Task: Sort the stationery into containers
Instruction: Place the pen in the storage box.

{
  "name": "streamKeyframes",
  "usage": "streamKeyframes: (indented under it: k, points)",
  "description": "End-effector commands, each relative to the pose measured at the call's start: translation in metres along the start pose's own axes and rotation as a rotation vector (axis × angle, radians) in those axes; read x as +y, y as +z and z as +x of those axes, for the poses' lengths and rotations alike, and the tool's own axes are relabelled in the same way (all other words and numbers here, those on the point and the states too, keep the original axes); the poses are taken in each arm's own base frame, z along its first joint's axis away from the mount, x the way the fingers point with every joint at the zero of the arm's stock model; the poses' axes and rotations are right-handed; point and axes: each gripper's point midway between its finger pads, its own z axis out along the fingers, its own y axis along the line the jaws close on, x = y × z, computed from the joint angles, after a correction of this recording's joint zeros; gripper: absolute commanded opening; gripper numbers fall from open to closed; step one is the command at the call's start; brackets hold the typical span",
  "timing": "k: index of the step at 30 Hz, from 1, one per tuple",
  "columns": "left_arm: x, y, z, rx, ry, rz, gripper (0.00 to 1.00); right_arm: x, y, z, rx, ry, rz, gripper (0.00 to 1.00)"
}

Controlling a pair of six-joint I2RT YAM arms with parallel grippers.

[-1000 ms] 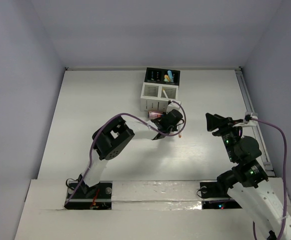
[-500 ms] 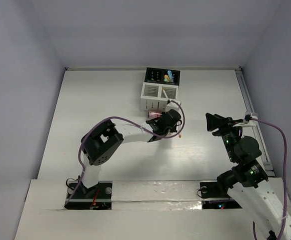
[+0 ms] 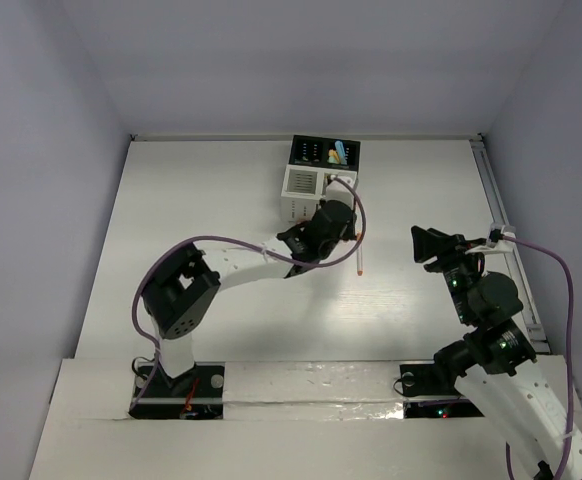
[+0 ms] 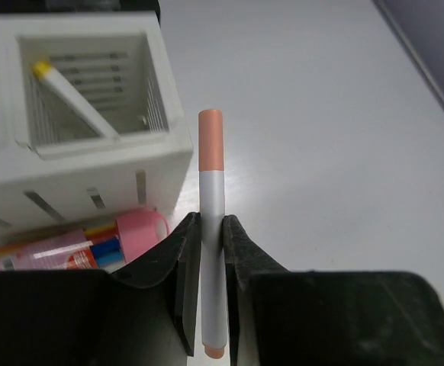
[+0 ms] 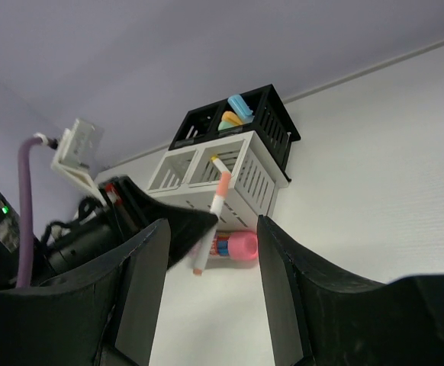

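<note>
My left gripper (image 4: 212,223) is shut on a white marker with an orange cap (image 4: 211,191) and holds it upright just off the front right corner of the white slotted box (image 4: 92,179). The top view shows another marker (image 3: 359,255) right of the left gripper (image 3: 339,238). The white box's right compartment holds a yellow-tipped white stick (image 4: 71,97). A fat pink cylinder (image 4: 139,232) lies against the box's front wall. The black box (image 3: 323,150) behind holds blue, orange and green markers (image 3: 337,154). My right gripper (image 3: 431,245) is open and empty, off to the right.
In the right wrist view the organiser (image 5: 237,183) stands ahead, with the pink cylinder (image 5: 239,245) at its foot. A metal rail (image 3: 496,215) runs along the table's right edge. Walls close the back and both sides.
My left gripper has lifted the orange-capped marker off the table and moved it back towards the white box, while the left arm's elbow swung left. The right arm has not moved.
</note>
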Motion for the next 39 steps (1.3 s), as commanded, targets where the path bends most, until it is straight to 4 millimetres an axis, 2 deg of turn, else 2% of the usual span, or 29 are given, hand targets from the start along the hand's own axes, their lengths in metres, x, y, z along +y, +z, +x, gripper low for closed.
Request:
streamKeyframes:
  k: [1,3,5,6,8,10,11,15,25,31,39]
  points:
    - [0.000,0.005,-0.096,-0.236,-0.048,0.005,0.00,0.010,0.000,-0.013,-0.031,0.009,-0.030,0.55]
    - [0.007,0.013,-0.104,-0.252,-0.040,0.010,0.00,0.010,0.000,-0.013,-0.030,0.008,-0.029,0.55]
    - [0.019,0.020,-0.124,-0.298,-0.051,0.006,0.00,0.010,0.001,-0.012,-0.028,0.008,-0.032,0.55]
    - [0.023,0.026,-0.123,-0.298,-0.040,0.010,0.00,0.011,0.001,-0.012,-0.027,0.008,-0.035,0.55]
    - [0.034,0.033,-0.138,-0.327,-0.044,0.006,0.00,0.011,0.002,-0.010,-0.019,0.006,-0.036,0.55]
    - [0.040,0.041,-0.141,-0.338,-0.034,0.010,0.00,0.011,0.003,-0.009,-0.016,0.007,-0.036,0.55]
    - [0.043,0.044,-0.150,-0.353,-0.036,0.010,0.00,0.011,0.003,-0.008,-0.013,0.006,-0.035,0.55]
    - [0.043,0.057,-0.150,-0.369,-0.004,0.029,0.00,0.010,0.004,-0.004,-0.003,0.003,-0.035,0.55]
    - [0.054,0.067,-0.156,-0.489,0.061,0.005,0.00,0.014,0.007,-0.004,-0.009,0.009,-0.053,0.55]
    - [0.060,0.069,-0.148,-0.519,0.079,-0.008,0.00,0.014,0.008,-0.002,-0.006,0.012,-0.056,0.55]
    - [0.060,0.082,-0.135,-0.503,0.086,-0.001,0.00,0.015,0.007,-0.004,-0.011,0.010,-0.059,0.55]
